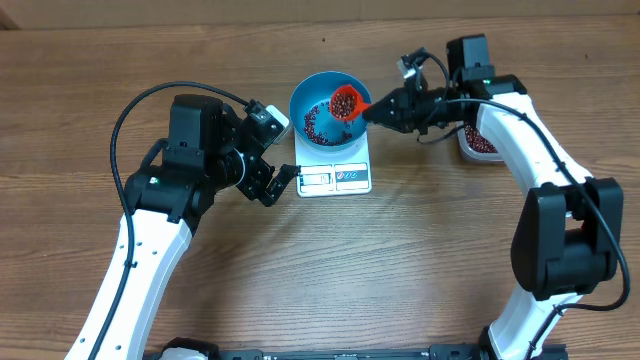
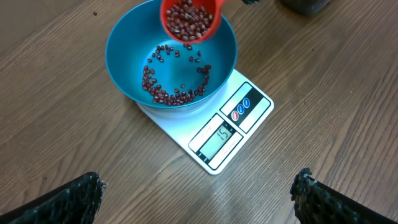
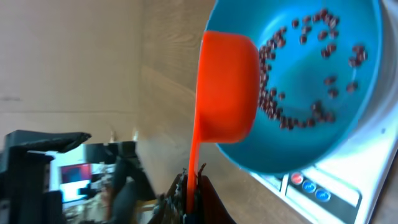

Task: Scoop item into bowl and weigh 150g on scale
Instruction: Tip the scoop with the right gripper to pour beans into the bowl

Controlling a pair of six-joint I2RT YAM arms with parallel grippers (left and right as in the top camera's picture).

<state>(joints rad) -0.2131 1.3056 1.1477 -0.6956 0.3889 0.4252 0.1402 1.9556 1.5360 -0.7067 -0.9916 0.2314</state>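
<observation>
The blue bowl (image 1: 300, 95) sits on the white scale (image 1: 335, 178), its floor thinly covered with red-brown beans (image 1: 318, 125). My right gripper (image 1: 378, 110) is shut on the thin handle of an orange scoop (image 1: 347, 102) full of beans. The scoop hangs tilted over the bowl's right side. In the right wrist view the scoop (image 3: 227, 87) is seen from below against the bowl (image 3: 305, 93). My left gripper (image 1: 275, 180) stands open and empty just left of the scale. The left wrist view shows the bowl (image 2: 127, 56), the scoop (image 2: 189, 18) and the scale's display (image 2: 217, 137).
A clear tub (image 1: 463, 148) holding more beans stands on the table to the right, partly hidden under my right arm. Bare wooden tabletop lies in front of the scale, between the two arms.
</observation>
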